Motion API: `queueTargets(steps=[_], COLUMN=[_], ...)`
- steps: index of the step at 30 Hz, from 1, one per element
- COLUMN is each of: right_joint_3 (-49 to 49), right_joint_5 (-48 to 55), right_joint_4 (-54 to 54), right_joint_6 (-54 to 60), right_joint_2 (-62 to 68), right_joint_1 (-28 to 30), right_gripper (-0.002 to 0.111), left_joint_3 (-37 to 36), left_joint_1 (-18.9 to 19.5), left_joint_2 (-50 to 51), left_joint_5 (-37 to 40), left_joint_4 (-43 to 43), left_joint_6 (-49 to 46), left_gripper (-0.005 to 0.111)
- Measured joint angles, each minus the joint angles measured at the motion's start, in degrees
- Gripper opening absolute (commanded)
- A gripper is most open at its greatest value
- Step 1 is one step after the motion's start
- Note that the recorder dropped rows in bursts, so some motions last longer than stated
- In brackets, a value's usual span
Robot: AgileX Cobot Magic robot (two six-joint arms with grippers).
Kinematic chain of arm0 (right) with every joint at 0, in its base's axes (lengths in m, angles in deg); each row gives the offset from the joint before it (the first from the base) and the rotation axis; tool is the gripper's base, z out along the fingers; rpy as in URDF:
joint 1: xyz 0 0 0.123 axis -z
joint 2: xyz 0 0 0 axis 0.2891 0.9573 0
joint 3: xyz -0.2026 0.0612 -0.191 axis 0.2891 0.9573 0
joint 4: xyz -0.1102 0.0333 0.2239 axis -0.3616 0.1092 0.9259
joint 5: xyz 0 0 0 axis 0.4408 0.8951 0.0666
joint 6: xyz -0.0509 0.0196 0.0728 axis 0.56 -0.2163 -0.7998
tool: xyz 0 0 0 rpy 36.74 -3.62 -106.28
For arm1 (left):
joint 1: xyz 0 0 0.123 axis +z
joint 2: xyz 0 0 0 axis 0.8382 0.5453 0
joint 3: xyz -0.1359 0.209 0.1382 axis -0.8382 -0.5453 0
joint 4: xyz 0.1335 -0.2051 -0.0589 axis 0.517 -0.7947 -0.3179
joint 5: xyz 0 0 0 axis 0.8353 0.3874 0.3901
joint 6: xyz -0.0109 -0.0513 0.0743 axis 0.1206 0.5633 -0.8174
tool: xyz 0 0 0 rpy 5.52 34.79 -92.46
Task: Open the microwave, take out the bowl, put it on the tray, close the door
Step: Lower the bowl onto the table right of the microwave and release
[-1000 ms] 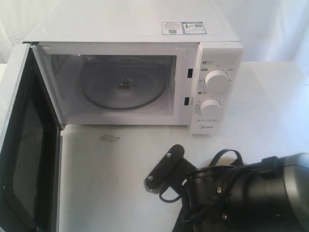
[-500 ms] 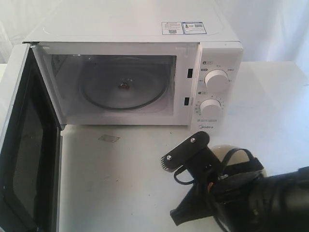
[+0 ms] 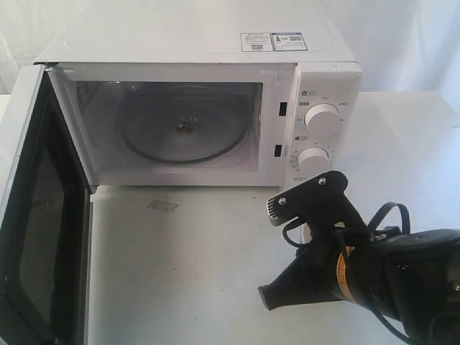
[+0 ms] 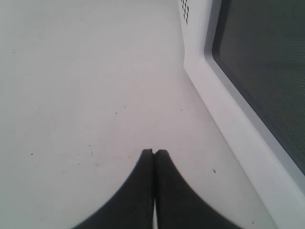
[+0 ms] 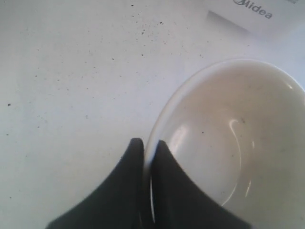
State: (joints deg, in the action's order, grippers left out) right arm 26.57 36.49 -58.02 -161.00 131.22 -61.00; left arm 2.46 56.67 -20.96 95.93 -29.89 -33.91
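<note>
White tabletop (image 3: 180,273) before microwave (image 3: 201,43) with door (image 3: 36,215) swung wide, right gripper (image 5: 147,143) clamped on rim of bowl (image 5: 228,143) near microwave's knob end, left gripper (image 4: 153,152) pressed together beside microwave's door.

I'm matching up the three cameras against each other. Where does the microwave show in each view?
Exterior view: the microwave fills the upper middle of the picture, standing open.
Left wrist view: only its door shows, white frame and dark window, along the picture's right side.
Right wrist view: just a corner with the Midea logo, at the picture's top right.
Shared landmark: the white tabletop.
</note>
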Motion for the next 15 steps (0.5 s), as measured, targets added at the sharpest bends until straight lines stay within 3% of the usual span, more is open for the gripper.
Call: queueTargets(steps=[15], right_joint_3=[0.0], right_joint_5=[4.5], right_joint_4=[-2.6], right_joint_6=[2.0], right_joint_2=[5.6], right_joint_1=[0.1], right_gripper=[0.0], left_joint_3=[0.0], left_joint_1=[0.0], left_joint_2=[0.0], left_joint_5=[0.0], left_joint_4=[0.0], left_joint_6=[0.0], left_gripper=[0.0])
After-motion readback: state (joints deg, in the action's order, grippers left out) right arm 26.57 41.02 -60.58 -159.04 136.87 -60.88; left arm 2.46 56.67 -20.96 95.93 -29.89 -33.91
